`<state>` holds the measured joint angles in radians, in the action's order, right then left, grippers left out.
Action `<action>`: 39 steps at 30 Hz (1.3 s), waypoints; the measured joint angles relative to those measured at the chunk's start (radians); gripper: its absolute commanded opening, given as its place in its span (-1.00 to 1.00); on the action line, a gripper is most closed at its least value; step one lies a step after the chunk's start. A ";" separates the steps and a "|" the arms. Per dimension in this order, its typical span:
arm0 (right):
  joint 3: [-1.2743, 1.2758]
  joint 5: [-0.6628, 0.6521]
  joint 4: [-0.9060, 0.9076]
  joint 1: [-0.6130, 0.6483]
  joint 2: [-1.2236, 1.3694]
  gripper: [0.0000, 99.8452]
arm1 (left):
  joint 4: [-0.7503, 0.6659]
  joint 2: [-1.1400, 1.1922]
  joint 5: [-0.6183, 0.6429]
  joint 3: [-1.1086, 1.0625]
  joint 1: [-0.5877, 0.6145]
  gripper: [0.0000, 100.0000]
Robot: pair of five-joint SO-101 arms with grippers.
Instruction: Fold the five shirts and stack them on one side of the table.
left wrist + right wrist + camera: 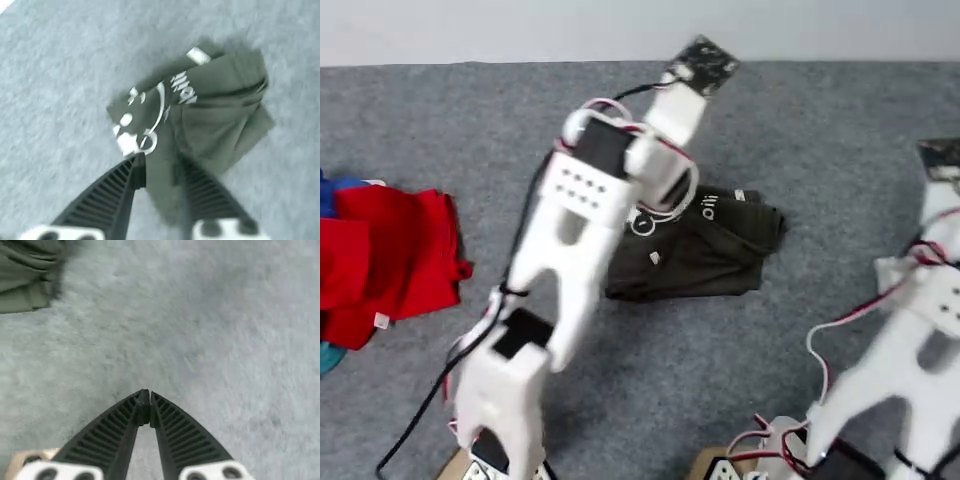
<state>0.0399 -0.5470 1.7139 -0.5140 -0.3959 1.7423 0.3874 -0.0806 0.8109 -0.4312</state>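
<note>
The left arm [580, 230] covers the 9 o'clock edge of the dark shirt [710, 255], which lies folded just 3 o'clock of the middle of the grey table [820, 150]. The left gripper [157, 162] hangs over that shirt with its fingers apart; whether they touch the cloth is hard to tell. The shirt's white print [150, 115] shows a few readable letters, but the small white label [198, 55] is too blurred to read. At 9 o'clock the red shirts [390, 255] are cut off by the edge, with blue cloth [335, 190] peeking out. The right gripper [144, 407], fingertips together, holds nothing over bare table
</note>
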 measured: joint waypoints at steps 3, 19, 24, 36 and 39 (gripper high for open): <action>0.000 0.095 -0.035 0.078 0.064 -0.97 | 0.000 -0.189 -0.068 -0.213 0.018 -0.99; 0.000 0.354 -0.265 0.413 0.391 -0.65 | 0.000 -0.858 -0.118 -0.944 0.594 -0.98; 0.000 0.354 -0.345 0.443 0.434 -0.65 | 0.000 -0.936 -0.118 -1.051 0.778 -0.98; 0.000 0.354 -0.552 0.480 0.577 -0.66 | 0.000 -0.965 -0.183 -1.137 0.919 -0.98; 0.000 0.354 -0.580 0.506 0.601 -0.66 | 0.000 -0.965 -0.184 -1.137 0.919 -0.98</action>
<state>0.0399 -0.1926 1.1339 -0.0077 0.2056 1.7423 -0.5777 -0.2647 -0.3261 0.4879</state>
